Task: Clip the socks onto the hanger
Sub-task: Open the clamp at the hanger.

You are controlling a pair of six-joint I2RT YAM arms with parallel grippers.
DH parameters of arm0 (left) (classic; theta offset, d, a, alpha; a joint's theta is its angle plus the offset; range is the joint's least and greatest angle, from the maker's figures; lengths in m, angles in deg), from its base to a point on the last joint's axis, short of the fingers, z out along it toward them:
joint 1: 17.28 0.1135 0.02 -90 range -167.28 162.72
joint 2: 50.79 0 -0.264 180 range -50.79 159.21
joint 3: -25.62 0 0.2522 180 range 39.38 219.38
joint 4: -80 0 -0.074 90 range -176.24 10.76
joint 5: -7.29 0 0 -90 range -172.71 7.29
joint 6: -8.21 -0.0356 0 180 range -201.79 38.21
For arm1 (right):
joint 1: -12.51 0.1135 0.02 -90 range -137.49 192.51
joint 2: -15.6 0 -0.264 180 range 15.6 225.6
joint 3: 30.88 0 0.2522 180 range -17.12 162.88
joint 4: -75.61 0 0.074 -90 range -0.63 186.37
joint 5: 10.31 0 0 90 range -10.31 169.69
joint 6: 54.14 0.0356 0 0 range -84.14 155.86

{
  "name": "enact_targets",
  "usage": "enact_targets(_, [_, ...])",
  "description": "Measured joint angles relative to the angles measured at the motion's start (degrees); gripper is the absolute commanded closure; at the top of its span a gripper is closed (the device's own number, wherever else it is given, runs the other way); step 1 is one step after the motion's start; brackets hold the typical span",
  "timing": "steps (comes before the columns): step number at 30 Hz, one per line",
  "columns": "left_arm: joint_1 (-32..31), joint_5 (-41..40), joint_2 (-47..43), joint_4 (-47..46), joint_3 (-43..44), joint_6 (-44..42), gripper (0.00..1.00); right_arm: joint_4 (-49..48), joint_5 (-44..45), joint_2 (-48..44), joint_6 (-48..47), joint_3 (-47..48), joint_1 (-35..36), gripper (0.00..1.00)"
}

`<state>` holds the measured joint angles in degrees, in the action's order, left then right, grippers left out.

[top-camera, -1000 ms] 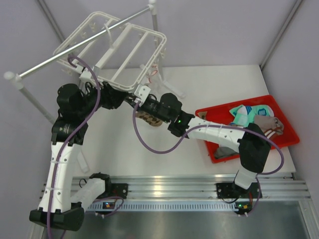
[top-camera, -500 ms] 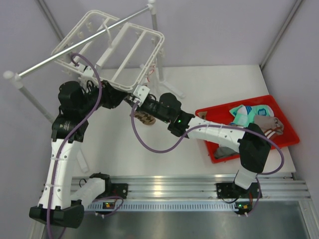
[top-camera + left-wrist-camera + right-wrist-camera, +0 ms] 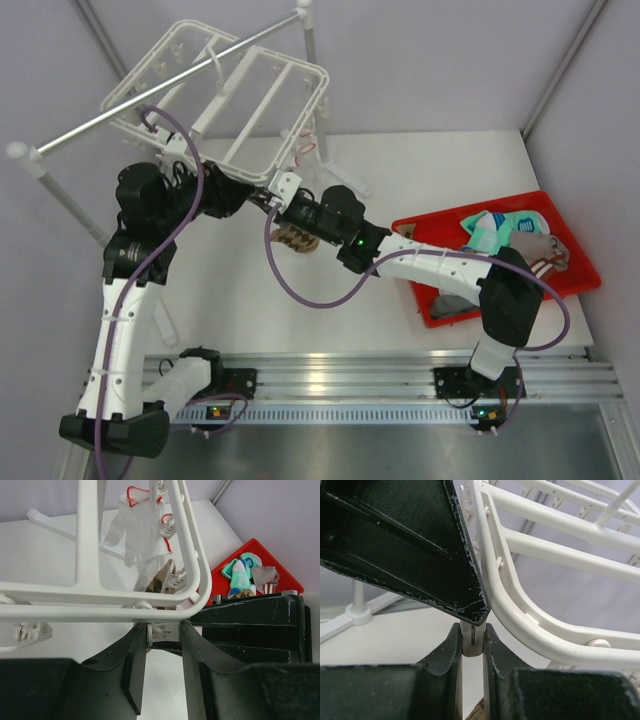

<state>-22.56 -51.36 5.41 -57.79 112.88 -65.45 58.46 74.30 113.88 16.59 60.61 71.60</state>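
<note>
The white hanger (image 3: 240, 90) hangs tilted from the rail, and my two grippers meet under its near right corner. My left gripper (image 3: 255, 193) is partly open around a small white clip (image 3: 162, 632) below the frame corner (image 3: 195, 587). My right gripper (image 3: 275, 200) comes from the right and pinches the same kind of clip (image 3: 471, 647) between its fingertips, under my left finger (image 3: 435, 550). A brown-and-tan checkered sock (image 3: 293, 238) hangs under the right gripper and shows in both wrist views (image 3: 161, 580) (image 3: 480, 712). I cannot tell what holds it.
A red tray (image 3: 430, 240) at the right holds teal-and-white socks (image 3: 500, 228), a grey sock (image 3: 540, 245) and another at its near edge. A long grey rail (image 3: 100, 118) on white posts carries the hanger. A white piece with red edging (image 3: 142, 525) hangs from the hanger.
The hanger's near corner and my left gripper have hardly moved. The checkered sock has swung a little to the left under the right gripper.
</note>
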Motion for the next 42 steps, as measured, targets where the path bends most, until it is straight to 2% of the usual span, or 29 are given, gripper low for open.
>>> enact_targets(3, [0.0,-0.2,-0.3,0.0,0.0,0.1,0.54,-0.6,-0.2,0.0,-1.0,-0.1,0.0,1.0])
enact_targets(6, [0.0,-0.3,-0.3,0.4,0.0,0.0,0.5,-1.2,-0.2,0.0,-1.9,-0.1,0.1,1.0])
enact_targets(10, [0.0,-0.7,-0.3,0.7,0.0,0.0,0.51,-1.2,-0.2,0.0,-2.9,-0.1,0.2,1.0])
enact_targets(11, [0.0,-0.9,-0.3,0.9,0.0,-0.1,0.53,-1.1,-0.1,0.0,-3.2,-0.1,0.3,1.0])
enact_targets(16, [-0.2,-1.6,-0.2,2.4,0.3,-0.7,0.78,0.2,0.7,0.0,-4.3,0.0,0.6,1.0])
enact_targets(19, [-0.3,-2.4,-0.2,3.3,0.6,-1.5,0.89,0.8,1.1,0.0,-4.7,0.1,0.8,1.0])
enact_targets(20, [-0.3,-2.6,-0.2,3.3,0.7,-1.5,0.96,0.9,1.1,0.0,-4.7,0.1,0.8,0.96])
enact_targets(21, [-0.4,-2.7,-0.2,3.4,0.7,-1.5,0.99,1.0,1.1,0.0,-4.8,0.1,0.8,0.84])
enact_targets(22, [-0.4,-2.7,-0.2,3.4,0.7,-1.5,1.0,1.0,1.1,0.0,-4.8,0.1,0.8,0.78])
enact_targets(23, [-0.4,-2.8,-0.2,3.5,0.7,-1.4,1.0,1.2,1.0,0.0,-4.7,0.1,0.8,0.65])
enact_targets(24, [-0.4,-3.0,-0.1,3.5,0.7,-1.2,1.0,1.3,1.0,0.0,-4.6,0.1,0.9,0.6])
enact_targets(32, [-0.2,-3.5,0.0,3.0,0.6,1.9,1.0,4.9,-1.4,-1.1,-4.6,-0.3,0.7,0.44])
enact_targets(39, [0.0,-2.0,0.0,1.7,0.1,5.3,1.0,7.8,-8.9,-3.5,0.6,-0.4,-1.7,0.16])
enact_targets(42, [0.1,-0.7,0.0,1.6,0.1,6.7,1.0,8.7,-13.1,-4.5,4.0,-0.5,-4.2,0.11])
